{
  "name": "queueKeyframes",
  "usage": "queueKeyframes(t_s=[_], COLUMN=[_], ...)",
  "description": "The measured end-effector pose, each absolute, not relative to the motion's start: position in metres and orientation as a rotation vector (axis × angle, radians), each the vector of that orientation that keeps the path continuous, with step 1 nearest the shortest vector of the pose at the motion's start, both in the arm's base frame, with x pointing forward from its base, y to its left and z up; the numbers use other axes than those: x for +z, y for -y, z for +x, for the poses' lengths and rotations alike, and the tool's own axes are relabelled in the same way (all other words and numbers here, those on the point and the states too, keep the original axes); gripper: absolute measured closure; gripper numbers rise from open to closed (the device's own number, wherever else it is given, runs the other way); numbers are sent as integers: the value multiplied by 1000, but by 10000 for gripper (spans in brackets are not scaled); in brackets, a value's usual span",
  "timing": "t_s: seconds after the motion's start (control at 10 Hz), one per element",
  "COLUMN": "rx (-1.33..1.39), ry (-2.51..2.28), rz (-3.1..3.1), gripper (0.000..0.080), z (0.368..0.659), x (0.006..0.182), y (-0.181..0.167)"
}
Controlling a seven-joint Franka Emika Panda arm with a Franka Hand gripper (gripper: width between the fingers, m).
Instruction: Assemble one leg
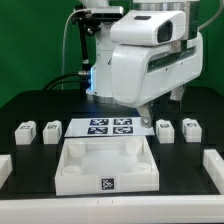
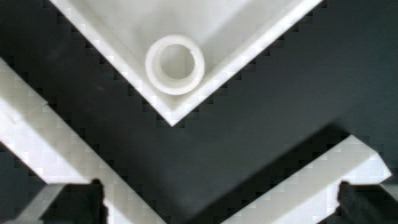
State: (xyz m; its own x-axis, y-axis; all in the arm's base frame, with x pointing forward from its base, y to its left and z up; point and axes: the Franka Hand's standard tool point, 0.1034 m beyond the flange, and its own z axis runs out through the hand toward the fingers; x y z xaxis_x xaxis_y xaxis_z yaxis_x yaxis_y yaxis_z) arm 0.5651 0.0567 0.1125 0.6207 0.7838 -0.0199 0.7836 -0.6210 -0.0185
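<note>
Four legs, small white blocks with marker tags, stand in a row on the black table: two at the exterior view's left (image 1: 26,131) (image 1: 50,129) and two at its right (image 1: 165,129) (image 1: 189,129). My gripper (image 1: 147,107) hangs over the far right corner of the large white panel (image 1: 107,165), its fingers showing below the white hand. In the wrist view the gripper (image 2: 214,205) is open and empty, with dark fingertips (image 2: 63,200) at both sides. It looks down on a panel corner (image 2: 231,25) with a round socket (image 2: 175,63). No leg shows in the wrist view.
The marker board (image 1: 110,126) lies behind the panel, between the two pairs of legs. White rails stand at the table's left (image 1: 5,165) and right (image 1: 213,165) edges. The bulky white arm covers the back middle of the scene.
</note>
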Motion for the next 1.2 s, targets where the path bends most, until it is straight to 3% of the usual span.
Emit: queueKeyframes(t_s=[0.6, 0.9, 1.2], rx=[45, 39, 41], ry=[1403, 1905, 2191], rz=[-2800, -2476, -2179], gripper=[150, 150, 150], z=[563, 498, 459], x=[110, 79, 38], y=[-56, -14, 29])
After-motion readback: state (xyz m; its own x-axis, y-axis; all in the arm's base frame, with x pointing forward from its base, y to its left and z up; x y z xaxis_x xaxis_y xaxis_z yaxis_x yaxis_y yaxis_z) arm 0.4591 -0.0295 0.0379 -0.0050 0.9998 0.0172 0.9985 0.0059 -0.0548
